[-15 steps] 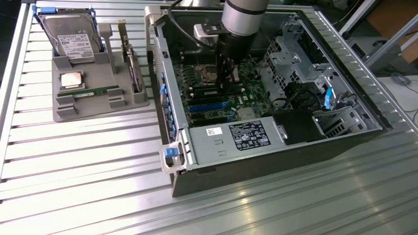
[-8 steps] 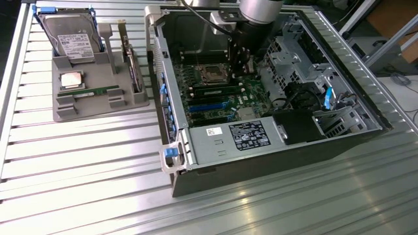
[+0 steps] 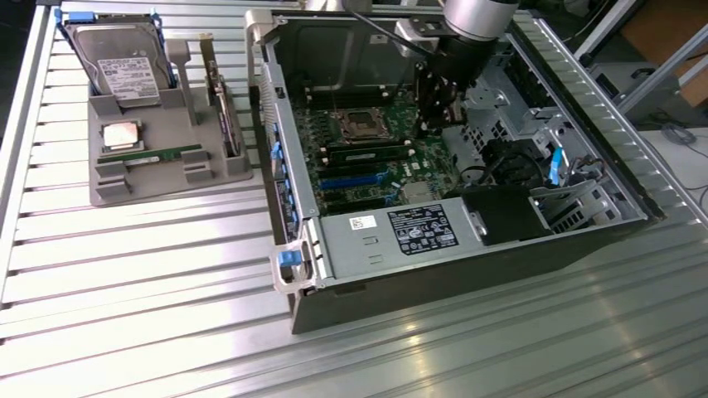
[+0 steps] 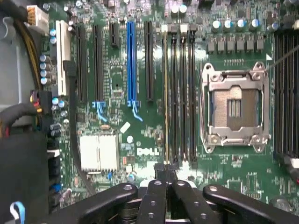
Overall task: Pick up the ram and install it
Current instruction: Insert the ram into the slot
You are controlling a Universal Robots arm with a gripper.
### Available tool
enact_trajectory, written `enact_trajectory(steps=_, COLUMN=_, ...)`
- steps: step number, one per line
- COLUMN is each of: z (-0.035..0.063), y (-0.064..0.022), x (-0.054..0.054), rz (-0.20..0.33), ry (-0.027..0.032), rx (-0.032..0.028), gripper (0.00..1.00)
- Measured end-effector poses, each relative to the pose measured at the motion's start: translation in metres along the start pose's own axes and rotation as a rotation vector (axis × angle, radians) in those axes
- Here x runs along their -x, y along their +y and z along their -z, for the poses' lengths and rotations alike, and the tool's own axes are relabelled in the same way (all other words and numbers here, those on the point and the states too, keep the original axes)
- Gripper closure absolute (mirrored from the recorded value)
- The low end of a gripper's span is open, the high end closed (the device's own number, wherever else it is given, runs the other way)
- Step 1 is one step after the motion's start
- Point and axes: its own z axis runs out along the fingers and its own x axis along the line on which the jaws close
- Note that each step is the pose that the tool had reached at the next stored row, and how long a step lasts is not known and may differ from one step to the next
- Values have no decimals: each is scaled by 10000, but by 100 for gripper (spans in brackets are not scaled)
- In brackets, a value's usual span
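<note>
Inside, pinched hand [image 4: 163, 179] above memory slots [image 4: 182, 93] (ram [image 3: 161, 154] rests on tray [image 3: 161, 124])

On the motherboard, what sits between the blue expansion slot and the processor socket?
Wrist view: one black expansion slot, then the bank of long memory slots beside the processor socket.

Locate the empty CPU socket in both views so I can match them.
Exterior view: the CPU socket sits on the green motherboard inside the open case, toward its far wall.
Wrist view: the socket, with its silver frame, lies between two banks of black memory slots.
Shared landmark: the blue expansion slot, which in the wrist view stands beyond the nearer slot bank.
</note>
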Motion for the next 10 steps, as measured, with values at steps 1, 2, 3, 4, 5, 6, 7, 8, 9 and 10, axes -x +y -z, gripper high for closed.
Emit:
enact_trajectory(steps=1, z=22, y=-13, x=-2, rz=0, ry=0, rx=0, gripper=89)
enact_trajectory(steps=2, z=38, y=-24, x=-3, rz=0, ry=1, rx=1, gripper=89)
enact_trajectory(steps=3, z=43, y=-65, x=-3, rz=-1, ry=-2, rx=2, gripper=89)
enact_trajectory(steps=4, z=47, y=-147, x=-1, rz=1, ry=-1, rx=7, gripper=89)
enact_trajectory(steps=5, z=49, y=-241, x=1, rz=0, ry=-3, rx=14, gripper=89)
enact_trajectory(steps=6, z=57, y=-319, x=3, rz=2, ry=-1, rx=15, gripper=89)
enact_trajectory(steps=7, z=85, y=-357, x=1, rz=2, ry=-2, rx=15, gripper=89)
enact_trajectory(steps=8, z=133, y=-386, x=-3, rz=1, ry=-3, rx=15, gripper=89)
enact_trajectory(steps=9, z=162, y=-395, x=-5, rz=1, ry=-3, rx=15, gripper=89)
enact_trajectory(steps=10, z=208, y=-395, x=-10, rz=1, ry=-3, rx=15, gripper=89)
